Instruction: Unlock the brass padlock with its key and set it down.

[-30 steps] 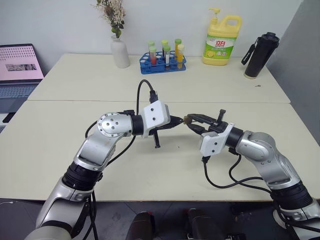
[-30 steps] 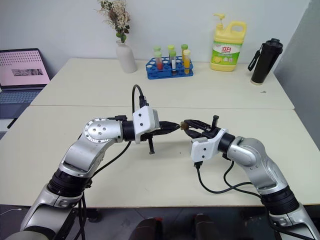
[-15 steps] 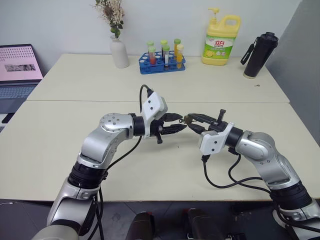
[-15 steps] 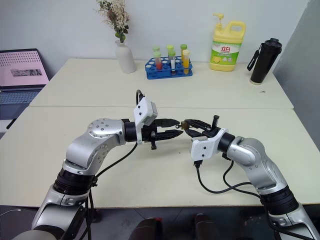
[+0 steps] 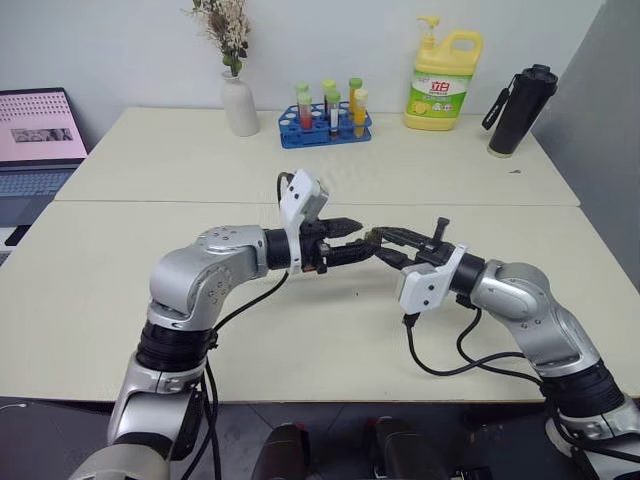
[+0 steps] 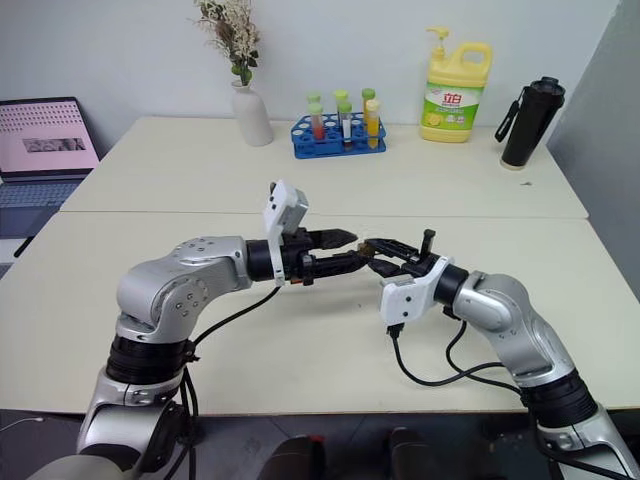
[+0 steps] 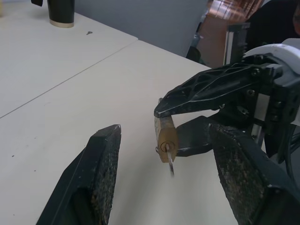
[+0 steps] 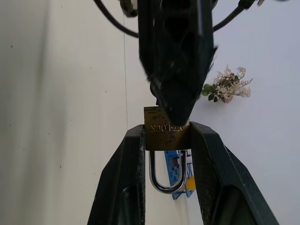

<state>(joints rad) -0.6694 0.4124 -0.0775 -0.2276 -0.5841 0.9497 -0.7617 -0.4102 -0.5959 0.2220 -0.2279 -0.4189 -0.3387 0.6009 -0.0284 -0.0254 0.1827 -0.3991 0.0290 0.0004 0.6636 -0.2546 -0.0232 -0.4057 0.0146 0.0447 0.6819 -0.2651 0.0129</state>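
Note:
The brass padlock (image 8: 164, 127) hangs in the air over the near table, with my right gripper (image 5: 380, 245) shut on its body. Its silvery shackle (image 8: 166, 180) points back between the right fingers (image 8: 211, 178). The key (image 7: 170, 165) sticks out of the keyhole on the padlock's (image 7: 166, 136) end face, and nothing holds it. My left gripper (image 5: 358, 238) faces the padlock from the left. It is open, with one finger on each side of the key and touching neither key nor lock.
At the back of the far table stand a white vase (image 5: 239, 105), a blue test-tube rack (image 5: 325, 125), a yellow detergent bottle (image 5: 444, 82) and a black bottle (image 5: 520, 110). A laptop (image 5: 38, 135) sits far left. A black cable (image 5: 450, 365) loops under my right forearm.
My left gripper has opened and let go of the key, which stays in the lock. Its wrist has rolled on the spot. The right gripper and the padlock have not moved.

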